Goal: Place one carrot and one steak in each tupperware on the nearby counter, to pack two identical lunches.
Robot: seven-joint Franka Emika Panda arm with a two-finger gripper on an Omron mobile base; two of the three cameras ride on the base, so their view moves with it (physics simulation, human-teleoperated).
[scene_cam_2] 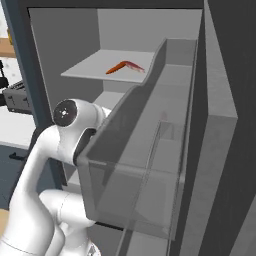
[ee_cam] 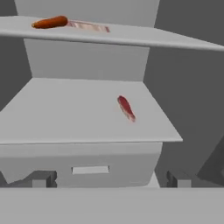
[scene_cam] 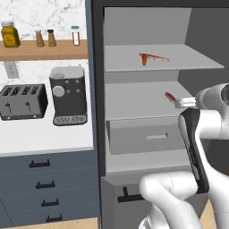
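Left of the open fridge, a white bench [scene_cam: 44, 138] carrying a toaster [scene_cam: 22, 102] and a coffee machine [scene_cam: 68, 95]. On the upper fridge shelf [ee_cam: 131, 35], a carrot [ee_cam: 50, 22] lying flat, long axis running front to back, touching a pale steak [ee_cam: 89, 27] stretching on to its right. On the lower shelf [ee_cam: 65, 113], a red steak [ee_cam: 126, 107], long axis slanting from rear toward the front right. Gripper [ee_cam: 109, 186] below the shelf's front edge, fingers [ee_cam: 41, 179] spread wide, holding nothing.

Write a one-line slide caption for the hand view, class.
Open gripper faces grey fridge shelves: a steak on the middle shelf, a carrot beside another steak on the shelf above.
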